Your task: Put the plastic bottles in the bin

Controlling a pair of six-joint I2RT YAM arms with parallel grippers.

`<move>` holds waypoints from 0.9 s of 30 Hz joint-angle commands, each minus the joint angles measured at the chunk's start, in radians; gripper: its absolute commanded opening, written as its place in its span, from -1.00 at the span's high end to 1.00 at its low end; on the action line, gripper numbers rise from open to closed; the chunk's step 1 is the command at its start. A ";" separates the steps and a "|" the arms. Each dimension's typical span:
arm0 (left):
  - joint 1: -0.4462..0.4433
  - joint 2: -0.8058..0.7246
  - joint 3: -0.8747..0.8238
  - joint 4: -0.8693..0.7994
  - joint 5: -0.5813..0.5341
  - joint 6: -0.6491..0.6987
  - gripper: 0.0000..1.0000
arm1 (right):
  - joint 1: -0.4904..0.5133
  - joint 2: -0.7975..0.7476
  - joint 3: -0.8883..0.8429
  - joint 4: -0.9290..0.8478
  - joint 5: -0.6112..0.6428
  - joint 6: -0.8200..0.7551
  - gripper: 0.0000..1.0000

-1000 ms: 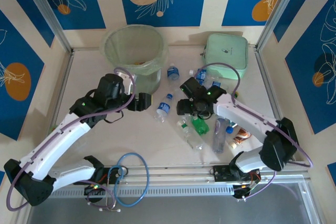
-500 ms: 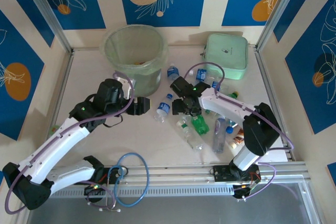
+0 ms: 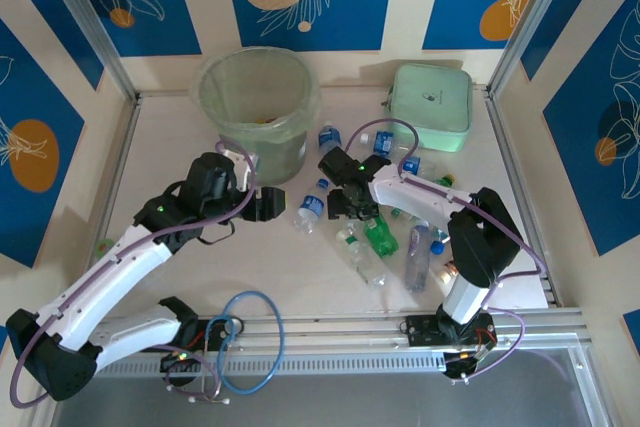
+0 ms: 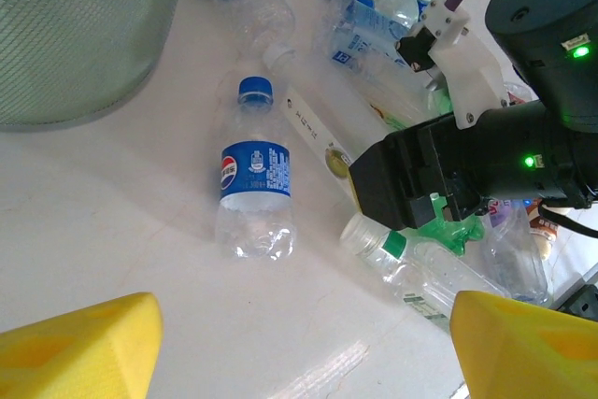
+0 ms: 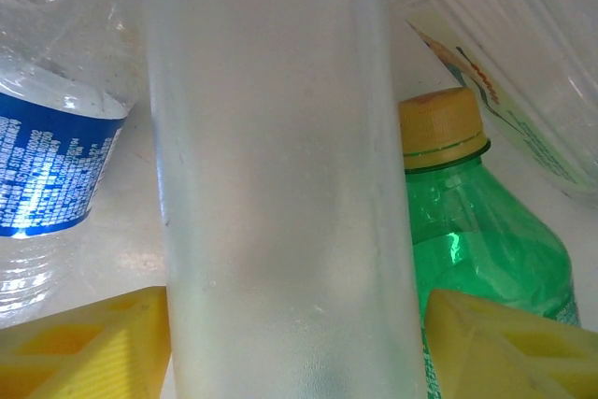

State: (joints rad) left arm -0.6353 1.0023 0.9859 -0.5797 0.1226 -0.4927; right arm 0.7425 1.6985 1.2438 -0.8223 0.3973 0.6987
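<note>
Left gripper: wide open, empty — blue-label bottle ahead.
Right gripper: wrist view — frosted bottle between jaws, grip impossible to tell.

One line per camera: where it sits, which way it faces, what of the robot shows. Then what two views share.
Top external: above and behind the bases, looking down on the table; both arms, with left gripper and right gripper.
Left wrist: on the left arm, facing down across a blue-label bottle toward the right gripper; yellow left fingers at the bottom corners.
Right wrist: close over a frosted bottle between the yellow right fingers, green bottle beside.
Shared: top and left wrist both show the blue-label bottle and the bin.
</note>
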 commanded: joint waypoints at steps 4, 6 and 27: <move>-0.007 -0.016 -0.006 0.009 0.002 -0.008 -0.59 | 0.001 0.018 0.020 -0.008 0.014 0.005 -0.41; -0.007 -0.016 -0.005 0.009 0.000 -0.010 -0.59 | 0.001 0.025 0.024 -0.011 0.013 0.005 -0.41; -0.007 0.049 0.132 -0.012 0.000 -0.012 -0.73 | 0.066 -0.279 -0.060 -0.034 0.085 0.005 0.07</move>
State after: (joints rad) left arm -0.6353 1.0351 1.0451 -0.5911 0.1192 -0.5007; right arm 0.7940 1.5314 1.2144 -0.8295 0.4469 0.7055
